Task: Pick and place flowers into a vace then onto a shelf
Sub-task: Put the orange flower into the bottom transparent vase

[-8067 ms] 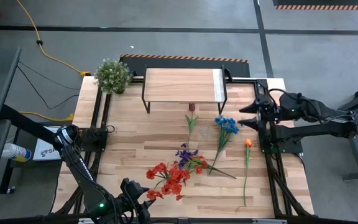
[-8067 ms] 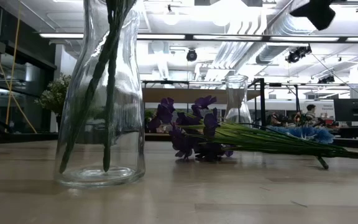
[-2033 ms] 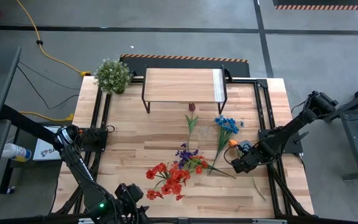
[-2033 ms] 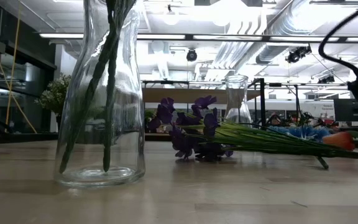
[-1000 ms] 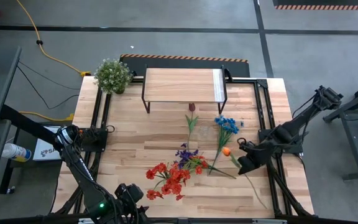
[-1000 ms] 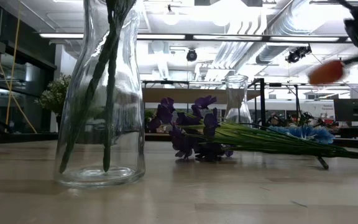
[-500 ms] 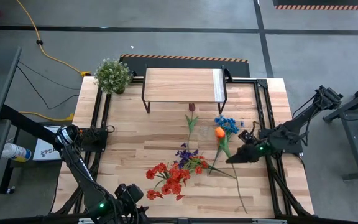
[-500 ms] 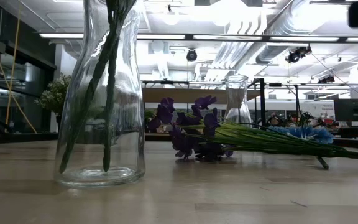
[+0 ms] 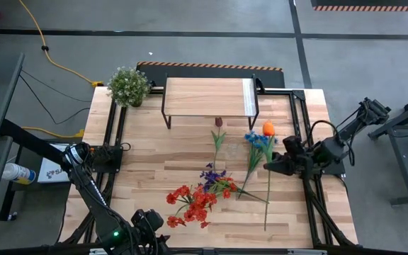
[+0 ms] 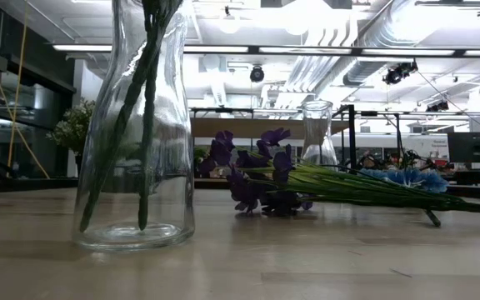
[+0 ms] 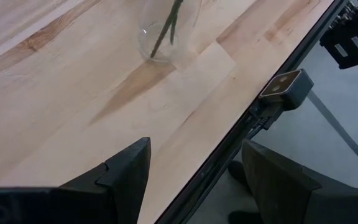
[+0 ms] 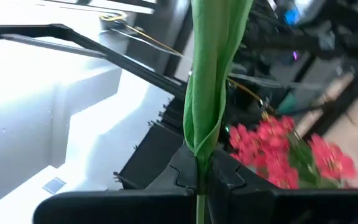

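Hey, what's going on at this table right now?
The right gripper is shut on the stem of the orange-bloomed artificial flower, holding it up over the right side of the wood-plank table. The purple, blue and dark maroon flowers lie on the table. The left gripper waits, open, at the near edge by the clear glass vase, which holds the red flowers.

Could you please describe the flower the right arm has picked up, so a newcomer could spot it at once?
Start at the shelf at the table's far edge, then look toward the right side, where the right tool is shut on a long green stem. That is the orange flower: the only orange bloom, and the only flower that is gripped.
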